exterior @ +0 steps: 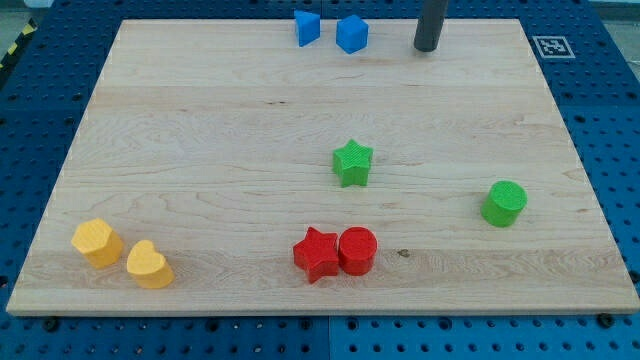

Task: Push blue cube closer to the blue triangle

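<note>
My tip (427, 47), a bare dark rod that grasps nothing, stands to the view's right of the small blue plastic cube (351, 34), apart from it; an off-centre push could slide the cube past the nearby blue plastic triangle (307, 27) or off the wooden board (200, 150) at its top edge

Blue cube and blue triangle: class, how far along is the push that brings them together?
Done: the blue cube already sits close to the blue triangle near the view's top edge, with a small gap between them. In hand: my tip stands to the cube's right, not touching it. Left: a short push toward the view's left to close the gap.
</note>
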`<state>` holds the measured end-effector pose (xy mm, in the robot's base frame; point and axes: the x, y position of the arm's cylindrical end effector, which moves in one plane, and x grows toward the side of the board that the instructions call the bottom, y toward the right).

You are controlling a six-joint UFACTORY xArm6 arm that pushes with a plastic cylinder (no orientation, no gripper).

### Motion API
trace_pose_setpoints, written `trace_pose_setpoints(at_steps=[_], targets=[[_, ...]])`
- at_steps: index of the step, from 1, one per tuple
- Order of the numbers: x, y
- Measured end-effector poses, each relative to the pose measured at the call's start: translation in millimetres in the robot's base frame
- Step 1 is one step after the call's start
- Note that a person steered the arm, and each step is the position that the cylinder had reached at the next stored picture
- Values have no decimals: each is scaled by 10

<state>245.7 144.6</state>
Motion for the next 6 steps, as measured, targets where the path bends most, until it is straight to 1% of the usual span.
trace_pose_setpoints(at_steps=[2,4,6], targets=[[-23,-28],[-23,-475],[-23,-660]])
